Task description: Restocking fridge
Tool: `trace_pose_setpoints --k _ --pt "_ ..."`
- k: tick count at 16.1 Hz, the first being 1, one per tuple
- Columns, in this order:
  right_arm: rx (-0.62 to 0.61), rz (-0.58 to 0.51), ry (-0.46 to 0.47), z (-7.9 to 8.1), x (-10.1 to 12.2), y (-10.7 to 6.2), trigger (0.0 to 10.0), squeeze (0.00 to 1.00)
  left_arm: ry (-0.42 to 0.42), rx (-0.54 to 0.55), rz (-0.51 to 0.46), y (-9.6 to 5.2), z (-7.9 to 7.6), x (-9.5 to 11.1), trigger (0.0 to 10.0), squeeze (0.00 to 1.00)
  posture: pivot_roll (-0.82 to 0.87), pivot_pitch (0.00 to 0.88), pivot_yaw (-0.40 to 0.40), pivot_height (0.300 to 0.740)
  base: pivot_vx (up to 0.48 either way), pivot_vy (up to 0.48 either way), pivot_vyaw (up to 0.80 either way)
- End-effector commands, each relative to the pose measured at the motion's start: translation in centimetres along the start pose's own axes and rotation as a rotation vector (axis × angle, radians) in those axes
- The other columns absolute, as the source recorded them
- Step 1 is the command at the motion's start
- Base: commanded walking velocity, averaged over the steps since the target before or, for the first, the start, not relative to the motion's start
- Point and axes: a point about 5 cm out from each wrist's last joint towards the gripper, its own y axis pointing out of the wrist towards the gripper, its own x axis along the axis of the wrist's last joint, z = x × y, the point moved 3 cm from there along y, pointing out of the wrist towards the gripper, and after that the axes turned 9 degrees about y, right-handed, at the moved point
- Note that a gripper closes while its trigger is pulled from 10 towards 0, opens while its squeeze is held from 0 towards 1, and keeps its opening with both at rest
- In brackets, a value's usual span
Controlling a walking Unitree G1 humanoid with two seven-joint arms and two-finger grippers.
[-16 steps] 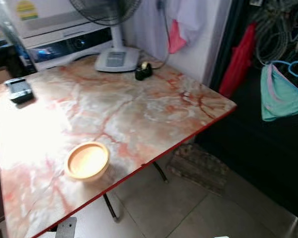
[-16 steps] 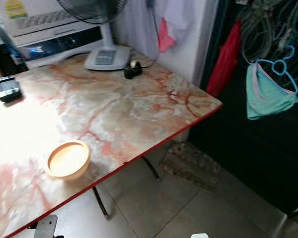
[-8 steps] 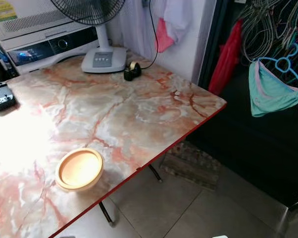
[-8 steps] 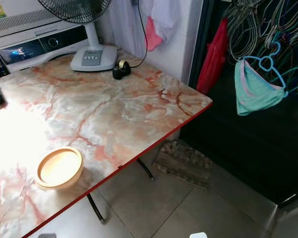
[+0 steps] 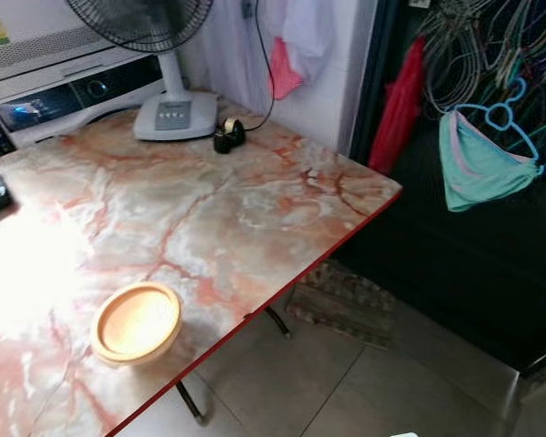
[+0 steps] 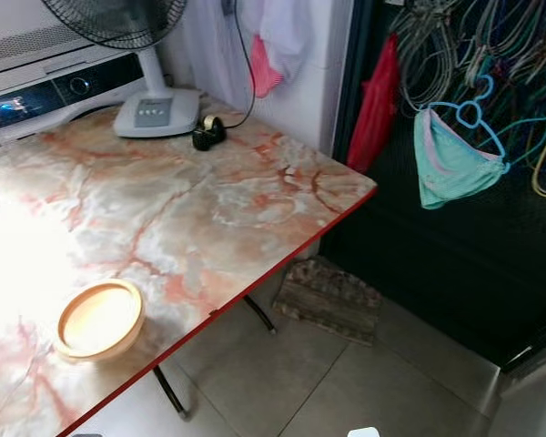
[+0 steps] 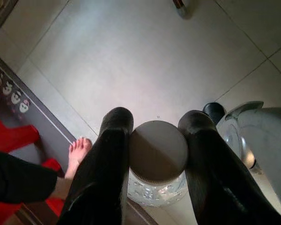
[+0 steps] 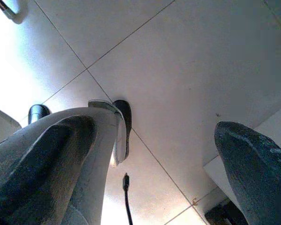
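— Marble-patterned table point(image 5: 255, 200) with a red edge, and what stands on it?

— A tan bowl point(image 5: 136, 321) near the front edge, a fan point(image 5: 168, 114) at the far side, a small black object point(image 5: 227, 137) beside the fan's base.

— Where is the item for the fridge?

— A jar with a grey ribbed lid point(image 7: 158, 152) sits clamped in the left gripper point(image 7: 157, 124), over the tiled floor point(image 7: 145, 61); a person's bare foot point(image 7: 77, 152) is beside it.

— And the right gripper point(image 8: 154, 136)?

— Fingers spread wide, holding nothing, above the floor tiles.
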Motion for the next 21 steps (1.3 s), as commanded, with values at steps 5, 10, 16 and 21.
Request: trace_pose_setpoints --k 5,10,16,21 --pt "0.000 0.056 -0.015 0.0 -1.4 -0.2 10.0 0.00 0.010 0.007 0.005 0.1 -0.1 0.4 10.0 0.00 0.02 0.000 0.048 0.740 0.000 -0.081 -0.80" --pt "0.002 0.060 -0.033 -0.1 -1.3 -0.2 10.0 0.00 0.001 -0.001 0.022 0.1 -0.3 0.1 10.0 0.00 0.02 0.000 0.044 0.740 0.000 0.000 -0.80" --pt "0.003 0.061 -0.037 -0.1 -1.3 -0.2 10.0 0.00 0.001 -0.010 0.026 0.1 -0.6 0.0 10.0 0.00 0.02 0.000 0.043 0.740 0.000 0.000 -0.80" --pt "0.003 0.064 -0.035 -0.1 -1.4 -0.2 10.0 0.00 0.004 -0.017 0.015 0.1 -0.8 0.3 10.0 0.00 0.00 0.000 0.045 0.740 0.000 0.000 -0.80"
